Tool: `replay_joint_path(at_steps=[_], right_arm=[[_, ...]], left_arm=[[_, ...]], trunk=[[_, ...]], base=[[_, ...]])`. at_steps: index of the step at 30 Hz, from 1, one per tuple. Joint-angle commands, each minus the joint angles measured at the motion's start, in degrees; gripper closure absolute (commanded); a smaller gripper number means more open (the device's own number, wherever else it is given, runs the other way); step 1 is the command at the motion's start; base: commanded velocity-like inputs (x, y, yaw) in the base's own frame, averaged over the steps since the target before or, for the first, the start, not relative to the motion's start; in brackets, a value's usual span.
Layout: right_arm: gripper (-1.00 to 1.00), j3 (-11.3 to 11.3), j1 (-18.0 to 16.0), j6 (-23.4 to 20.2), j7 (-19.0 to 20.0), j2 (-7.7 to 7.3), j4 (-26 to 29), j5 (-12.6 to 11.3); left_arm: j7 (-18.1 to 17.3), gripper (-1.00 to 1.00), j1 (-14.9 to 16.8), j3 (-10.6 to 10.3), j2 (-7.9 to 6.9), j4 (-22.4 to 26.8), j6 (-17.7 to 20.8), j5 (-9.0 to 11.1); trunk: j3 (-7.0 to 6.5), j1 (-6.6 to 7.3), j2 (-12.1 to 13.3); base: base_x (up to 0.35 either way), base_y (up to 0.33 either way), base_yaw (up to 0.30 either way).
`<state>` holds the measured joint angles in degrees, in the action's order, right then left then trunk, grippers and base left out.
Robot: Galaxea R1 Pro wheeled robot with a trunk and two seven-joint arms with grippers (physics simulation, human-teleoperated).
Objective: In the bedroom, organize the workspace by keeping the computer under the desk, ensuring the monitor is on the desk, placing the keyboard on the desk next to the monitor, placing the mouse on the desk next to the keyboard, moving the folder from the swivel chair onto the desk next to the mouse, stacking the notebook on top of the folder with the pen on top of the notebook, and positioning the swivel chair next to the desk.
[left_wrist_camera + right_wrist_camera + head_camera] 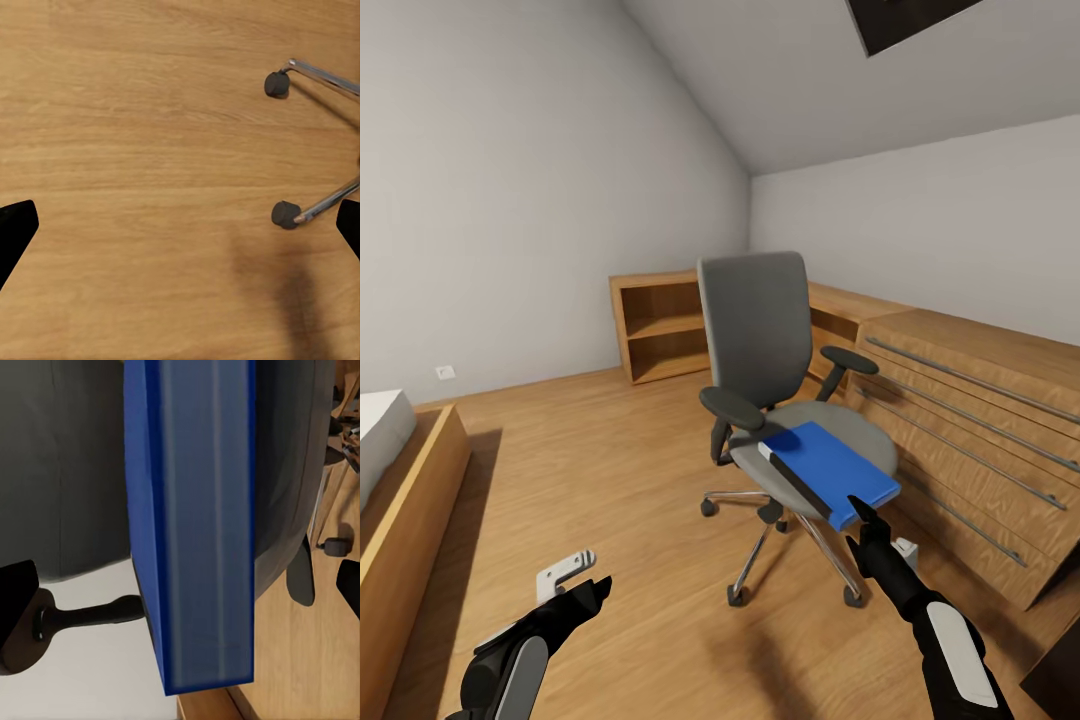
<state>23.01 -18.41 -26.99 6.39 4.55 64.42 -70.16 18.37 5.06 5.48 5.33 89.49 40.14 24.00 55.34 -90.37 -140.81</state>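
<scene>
The grey swivel chair (755, 330) stands on the wooden floor in the middle of the room. A blue folder (838, 468) lies flat on its seat, reaching past the seat's front edge. My right gripper (868, 528) is open just below and in front of the folder's near corner. In the right wrist view the folder's blue edge (199, 525) stands between the two spread fingers (19, 592), with the chair's armrest (90, 615) behind it. My left gripper (585, 582) hangs open and empty low over the floor, left of the chair's wheeled base (285, 214).
A long wooden dresser with metal rail handles (980, 440) runs along the right wall, close behind the chair. A low open wooden shelf (660, 325) stands in the far corner. A bed in a wooden frame (405, 490) lies at the left. Open floor lies between the bed and the chair.
</scene>
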Motion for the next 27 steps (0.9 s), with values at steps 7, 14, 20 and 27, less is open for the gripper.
replay_joint_path(at_steps=[7, 14, 20, 27], right_arm=[[-1.00, 0.2, -0.1, -0.4, 0.0, 0.03, 0.0, -0.2], [-1.00, 0.2, -0.1, -0.5, 0.0, 0.08, -0.1, -0.2], [-1.00, 0.1, -0.1, -0.5, -0.1, 0.10, -0.1, -0.2], [-1.00, 0.1, -0.1, -0.5, -0.1, 0.11, -0.2, -0.2]], left_arm=[[0.4, -1.00, 0.0, 0.1, 0.03, 0.1, 0.2, 0.6], [0.4, -1.00, 0.0, 0.1, 0.03, 0.1, 0.2, 0.6], [0.4, -1.00, 0.0, 0.1, 0.03, 0.1, 0.2, 0.6], [0.4, -1.00, 0.0, 0.1, 0.03, 0.1, 0.2, 0.6]], trunk=[[0.06, 0.01, 0.0], [0.06, 0.01, 0.0], [0.06, 0.01, 0.0], [0.06, 0.01, 0.0]], base=[[0.003, 0.000, 0.000], [0.000, 0.000, 0.000], [0.001, 0.000, 0.000], [0.124, 0.000, 0.000]])
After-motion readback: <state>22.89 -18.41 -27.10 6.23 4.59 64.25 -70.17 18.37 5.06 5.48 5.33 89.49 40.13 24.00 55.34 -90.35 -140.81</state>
